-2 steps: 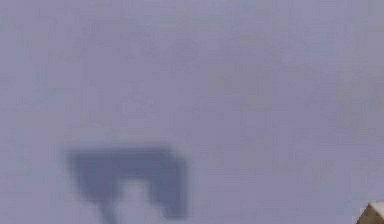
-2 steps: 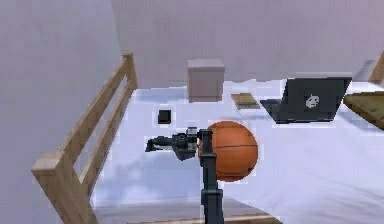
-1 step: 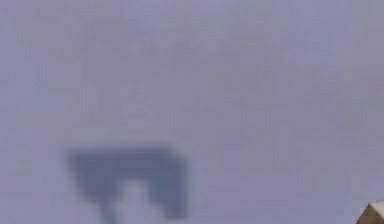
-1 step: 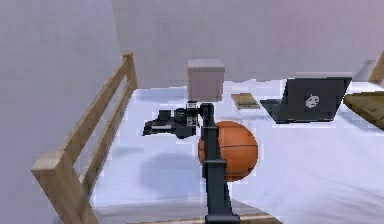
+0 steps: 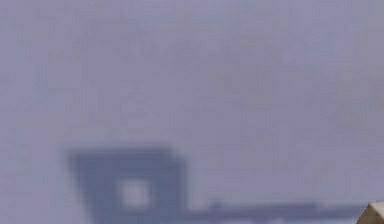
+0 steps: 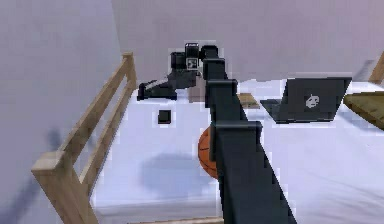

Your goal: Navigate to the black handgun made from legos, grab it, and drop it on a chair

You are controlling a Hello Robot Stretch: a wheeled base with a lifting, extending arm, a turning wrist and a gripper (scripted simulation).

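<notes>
End effector (image 6: 150, 90) is reaching out at the bed's (image 6: 310, 150) far left, by the wooden rail (image 6: 95, 115); can't tell if it's holding anything. Small black blocky obj (image 6: 164, 117), prob. the lego handgun, is lying on the bed just nearer than the fingers. It's looking squarish and matte black; long axis too small to read.

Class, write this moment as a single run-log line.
arm: extended | end effector: near small black object on pale wooden-framed bed; load undeterminable | nearby: orange ball, open dark laptop on bed
</notes>
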